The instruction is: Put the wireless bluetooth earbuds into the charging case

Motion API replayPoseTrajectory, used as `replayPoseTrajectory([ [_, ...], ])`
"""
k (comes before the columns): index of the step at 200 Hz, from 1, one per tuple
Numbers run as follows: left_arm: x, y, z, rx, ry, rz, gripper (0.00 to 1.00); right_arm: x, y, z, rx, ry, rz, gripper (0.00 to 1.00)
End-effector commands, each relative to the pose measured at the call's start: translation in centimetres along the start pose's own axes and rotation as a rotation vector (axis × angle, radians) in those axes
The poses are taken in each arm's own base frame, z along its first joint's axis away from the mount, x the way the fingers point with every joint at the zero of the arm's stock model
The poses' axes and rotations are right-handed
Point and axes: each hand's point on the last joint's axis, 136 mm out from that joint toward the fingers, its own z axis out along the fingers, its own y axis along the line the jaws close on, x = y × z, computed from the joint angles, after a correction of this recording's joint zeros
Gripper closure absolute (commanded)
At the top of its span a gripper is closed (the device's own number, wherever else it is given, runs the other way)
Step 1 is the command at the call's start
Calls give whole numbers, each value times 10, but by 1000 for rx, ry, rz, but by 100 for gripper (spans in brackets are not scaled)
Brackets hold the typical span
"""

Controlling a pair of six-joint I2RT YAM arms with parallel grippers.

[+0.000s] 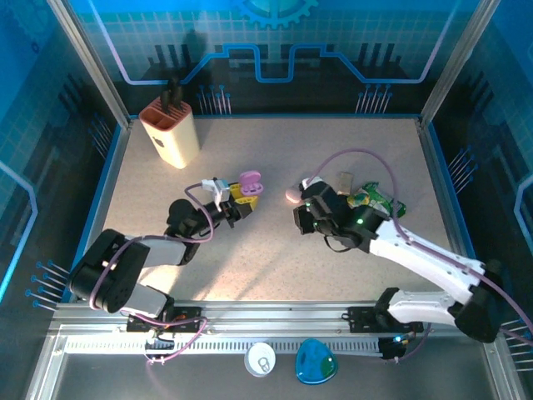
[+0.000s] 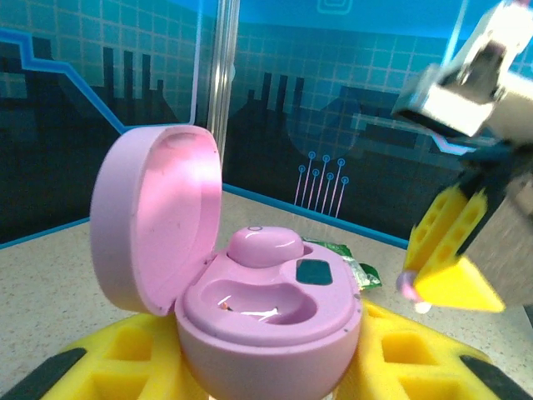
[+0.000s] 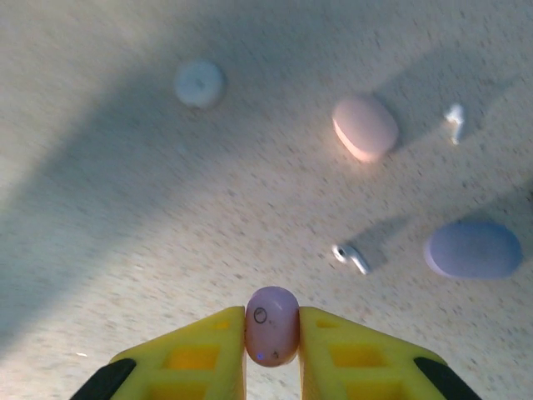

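Note:
My left gripper (image 1: 241, 198) is shut on an open lavender-pink charging case (image 2: 266, 308), its lid (image 2: 154, 221) tipped back to the left. One pink earbud (image 2: 265, 246) sits in the far slot. The near slot (image 2: 258, 302) is bare. My right gripper (image 3: 272, 350) is shut on a second pink earbud (image 3: 272, 325), pinched between the yellow fingers (image 3: 196, 358) well above the table. In the left wrist view the right gripper (image 2: 416, 287) hangs to the right of the case, apart from it, with that earbud (image 2: 407, 286) at its tip. In the top view it (image 1: 300, 215) is right of the case (image 1: 250, 182).
On the table under the right gripper lie two white earbuds (image 3: 351, 257) (image 3: 454, 121), a shut pink case (image 3: 365, 127), a shut lavender case (image 3: 473, 248) and a pale round disc (image 3: 199, 82). A green wrapper (image 1: 375, 198) lies to the right, a beige holder (image 1: 171, 132) at the back left.

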Motion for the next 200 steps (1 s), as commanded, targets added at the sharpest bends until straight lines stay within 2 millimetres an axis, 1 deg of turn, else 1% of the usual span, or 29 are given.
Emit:
replayPoseTrajectory([
  [1, -13, 0, 14, -23, -52, 93, 66, -26, 23, -20, -169, -113, 4, 78],
  [22, -11, -7, 25, -16, -53, 123, 67, -41, 36, -34, -247, -179, -16, 78],
  [40, -10, -14, 35, -3, -56, 141, 66, -50, 45, -39, -295, -213, -35, 78],
  [67, -6, -24, 47, 22, -53, 152, 66, -59, 56, -39, -335, -238, -46, 78],
  [95, -1, -33, 53, 42, -48, 158, 66, -69, 65, -38, -358, -249, -63, 78],
  [133, 2, -41, 56, 52, -44, 166, 66, -71, 67, -28, -349, -238, -71, 78],
  [154, 4, -44, 57, 58, -40, 172, 66, -75, 68, -27, -349, -246, -72, 78],
  [200, 8, -50, 59, 76, -32, 174, 66, -76, 63, -19, -324, -237, -65, 79],
])
